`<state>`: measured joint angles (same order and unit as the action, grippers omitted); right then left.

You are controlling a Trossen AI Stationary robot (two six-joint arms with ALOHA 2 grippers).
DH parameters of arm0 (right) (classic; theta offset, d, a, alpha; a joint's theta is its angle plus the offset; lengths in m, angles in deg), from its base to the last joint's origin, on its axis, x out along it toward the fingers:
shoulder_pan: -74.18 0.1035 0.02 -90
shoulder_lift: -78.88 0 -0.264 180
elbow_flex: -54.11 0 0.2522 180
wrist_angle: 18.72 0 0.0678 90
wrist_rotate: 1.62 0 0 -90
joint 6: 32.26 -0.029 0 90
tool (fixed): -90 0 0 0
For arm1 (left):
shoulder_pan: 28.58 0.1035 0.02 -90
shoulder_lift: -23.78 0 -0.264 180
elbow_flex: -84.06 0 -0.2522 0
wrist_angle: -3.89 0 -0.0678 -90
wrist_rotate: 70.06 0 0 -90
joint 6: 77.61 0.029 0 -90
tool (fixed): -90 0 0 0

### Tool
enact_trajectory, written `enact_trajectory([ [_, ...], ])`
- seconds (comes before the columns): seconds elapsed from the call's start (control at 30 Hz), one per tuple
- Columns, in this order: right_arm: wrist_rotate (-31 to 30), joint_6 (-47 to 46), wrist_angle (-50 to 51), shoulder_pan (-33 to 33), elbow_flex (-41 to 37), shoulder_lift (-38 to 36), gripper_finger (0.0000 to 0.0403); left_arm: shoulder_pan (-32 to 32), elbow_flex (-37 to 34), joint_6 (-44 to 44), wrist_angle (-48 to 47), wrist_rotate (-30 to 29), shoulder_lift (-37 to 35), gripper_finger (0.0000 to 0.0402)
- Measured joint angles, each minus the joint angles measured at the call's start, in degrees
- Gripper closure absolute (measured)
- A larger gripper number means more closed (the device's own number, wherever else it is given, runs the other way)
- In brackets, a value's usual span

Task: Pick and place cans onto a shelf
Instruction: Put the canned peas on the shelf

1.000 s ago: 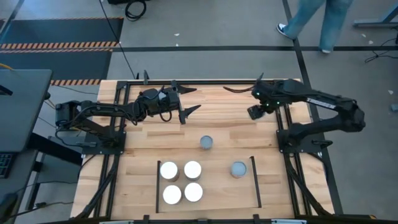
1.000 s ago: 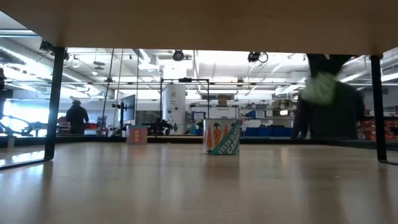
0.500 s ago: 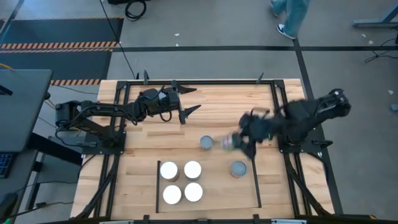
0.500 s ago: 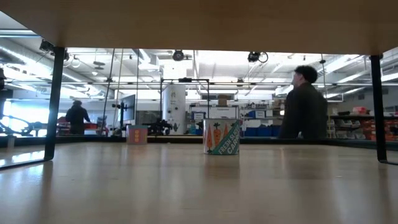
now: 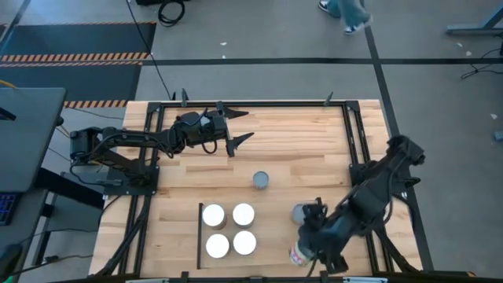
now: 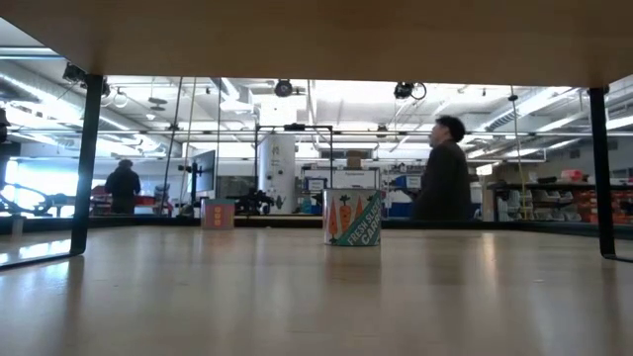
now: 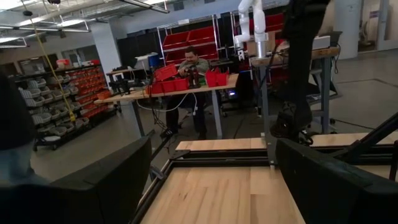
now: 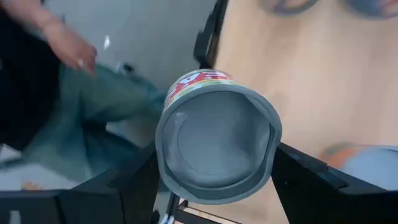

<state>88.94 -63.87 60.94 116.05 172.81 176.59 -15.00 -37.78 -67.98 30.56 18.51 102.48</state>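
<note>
High view shows you the right gripper (image 5: pixel 305 250) clamped on a can (image 5: pixel 297 255) over the shelf (image 5: pixel 271 236), by its right rail and beside a grey-topped can (image 5: pixel 301 213). Your left gripper (image 5: pixel 233 128) waits at the table's far side, fingers apart.

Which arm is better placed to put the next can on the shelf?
Right. Its end effector already holds a can over the shelf; the left end effector waits open near the far edge.
</note>
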Motion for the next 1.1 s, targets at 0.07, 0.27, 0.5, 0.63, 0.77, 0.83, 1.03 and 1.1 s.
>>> enact_trajectory([
  [0.07, 2.92, 0.73, 0.25, 0.24, 0.00, 1.95, 0.0128, 0.00, 0.00, -0.01, 0.02, 0.00, 0.02, 0.0051],
  [0.27, 4.44, 5.29, 3.65, -0.26, 0.00, 4.52, 0.0128, 0.00, 0.00, -0.01, 0.00, 0.00, 0.01, 0.0051],
  [0.5, 2.64, 7.49, 6.03, -0.46, 0.00, 6.32, 0.0119, 0.00, 0.00, -0.01, -0.01, 0.00, 0.01, 0.0051],
  [0.63, 2.23, 6.55, 6.22, -0.46, -1.02, 6.26, 0.0104, 0.00, 0.00, -0.01, -0.02, 0.02, 0.02, 0.0051],
  [0.77, 2.13, 4.78, 6.36, -0.48, -1.07, 6.23, 0.0087, 0.00, 0.00, 0.00, -0.02, 0.02, 0.02, 0.0051],
  [0.83, 2.36, 4.59, 6.42, -0.47, -1.11, 6.23, 0.0078, 0.00, 0.00, 0.00, 0.02, 0.00, 0.02, 0.0051],
  [1.03, 2.51, 4.37, 7.39, -0.46, -1.03, 6.23, 0.0059, 0.00, 0.00, -0.01, 0.00, 0.00, 0.02, 0.0051],
  [1.1, 2.29, 4.30, 8.08, -0.56, -1.03, 6.07, 0.0057, 0.00, 0.00, 0.00, 0.00, 0.00, 0.02, 0.0051],
])
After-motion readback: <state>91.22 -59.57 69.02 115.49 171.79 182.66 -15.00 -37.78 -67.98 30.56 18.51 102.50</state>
